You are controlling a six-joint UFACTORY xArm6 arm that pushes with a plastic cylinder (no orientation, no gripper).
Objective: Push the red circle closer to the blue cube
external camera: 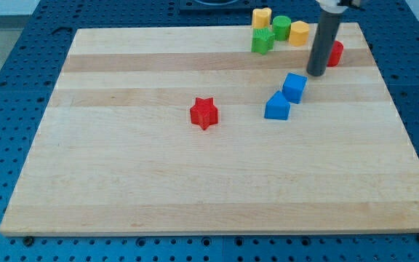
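Note:
The red circle (pixel 334 53) lies near the view's top right on the wooden board (pixel 158 175), partly hidden behind my dark rod. My tip (pixel 316 73) rests on the board just left of and below the red circle, touching or nearly touching it. The blue cube (pixel 294 87) sits a short way below and left of the tip. A second blue block (pixel 276 106), wedge-like, lies against the cube's lower left.
A red star (pixel 204 113) lies near the board's middle. At the top edge are a yellow heart-like block (pixel 262 17), a green circle (pixel 281 28), a green star (pixel 262 41) and a yellow hexagon-like block (pixel 299 33). The board's right edge is close to the red circle.

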